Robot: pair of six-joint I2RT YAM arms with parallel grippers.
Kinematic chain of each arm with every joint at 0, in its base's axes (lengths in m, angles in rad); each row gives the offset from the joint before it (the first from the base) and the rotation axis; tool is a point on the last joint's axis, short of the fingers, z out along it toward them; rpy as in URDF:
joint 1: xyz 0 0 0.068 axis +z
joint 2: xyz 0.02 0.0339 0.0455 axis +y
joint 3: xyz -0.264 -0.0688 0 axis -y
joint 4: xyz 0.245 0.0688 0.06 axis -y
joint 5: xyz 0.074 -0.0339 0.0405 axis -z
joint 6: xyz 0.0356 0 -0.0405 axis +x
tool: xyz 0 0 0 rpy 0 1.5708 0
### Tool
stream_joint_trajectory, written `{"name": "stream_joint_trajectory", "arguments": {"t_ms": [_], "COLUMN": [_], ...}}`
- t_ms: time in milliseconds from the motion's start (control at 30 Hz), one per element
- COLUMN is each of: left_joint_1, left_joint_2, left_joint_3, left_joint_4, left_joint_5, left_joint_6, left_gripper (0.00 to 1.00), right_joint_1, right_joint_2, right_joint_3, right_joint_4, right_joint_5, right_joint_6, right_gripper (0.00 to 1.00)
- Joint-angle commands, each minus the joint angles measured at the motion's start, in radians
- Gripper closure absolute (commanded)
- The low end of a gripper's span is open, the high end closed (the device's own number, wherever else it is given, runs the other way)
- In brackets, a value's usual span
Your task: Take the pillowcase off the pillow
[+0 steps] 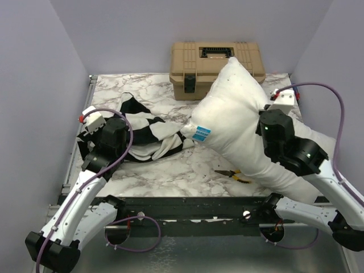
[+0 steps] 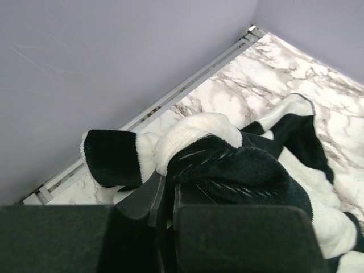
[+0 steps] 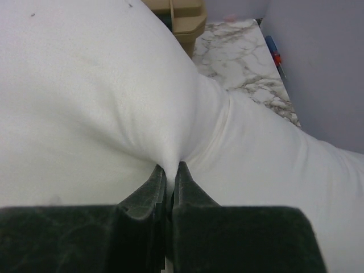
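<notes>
Black-and-white checked cloth, the pillowcase (image 1: 145, 132), lies bunched on the left half of the marble-patterned bench (image 1: 170, 168), wholly off the pillow. The left gripper (image 2: 169, 190) sits at the heap's left edge, near the bench's side rail. Its fingers (image 2: 143, 200) are pressed together on a thick fold of the plush fabric. At the back, about the middle, stands a tan toolbox (image 1: 190, 65) with a black handle. Nearer the front edge, small pliers (image 1: 233, 175) with yellow handles lie just beside the pillow's lower edge. The pillow (image 1: 239, 108), bare and white, fills the right half of the bench. It lies tilted, and its upper corner overlaps the toolbox in the top view. Its blue label (image 1: 201, 134) sits at the corner closest to the pillowcase. The right gripper (image 3: 169, 173) has its fingers (image 3: 190, 196) pinched tight on a ridge of the pillow's skin, puckering it.
</notes>
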Motion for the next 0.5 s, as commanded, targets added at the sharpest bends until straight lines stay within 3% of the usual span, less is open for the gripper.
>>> {"name": "stream_joint_trajectory", "arguments": {"t_ms": [0, 167, 233, 333, 367, 467], "left_joint_1": [-0.017, -0.017, -0.017, -0.017, -0.017, -0.018], "left_joint_2": [-0.085, -0.199, -0.243, -0.282, -0.289, -0.298], "left_joint_3": [0.009, 0.028, 0.047, 0.093, 0.110, 0.168], "left_joint_4": [0.035, 0.033, 0.033, 0.033, 0.033, 0.032], "left_joint_5": [0.053, 0.151, 0.186, 0.223, 0.232, 0.254], "left_joint_6": [0.041, 0.091, 0.122, 0.179, 0.199, 0.264], "left_gripper": [0.93, 0.73, 0.63, 0.47, 0.42, 0.35], "right_joint_1": [-0.008, -0.083, -0.105, -0.110, -0.110, -0.110], "right_joint_2": [0.090, 0.171, 0.195, 0.205, 0.199, 0.161], "right_joint_3": [-0.003, -0.076, -0.092, -0.102, -0.102, -0.104], "right_joint_4": [0.143, 0.234, 0.229, 0.211, 0.203, 0.182], "right_joint_5": [0.160, 0.003, -0.042, -0.075, -0.079, -0.066], "right_joint_6": [0.018, 0.019, 0.046, 0.077, 0.085, 0.097], "right_gripper": [0.99, 0.95, 0.88, 0.66, 0.54, 0.29]}}
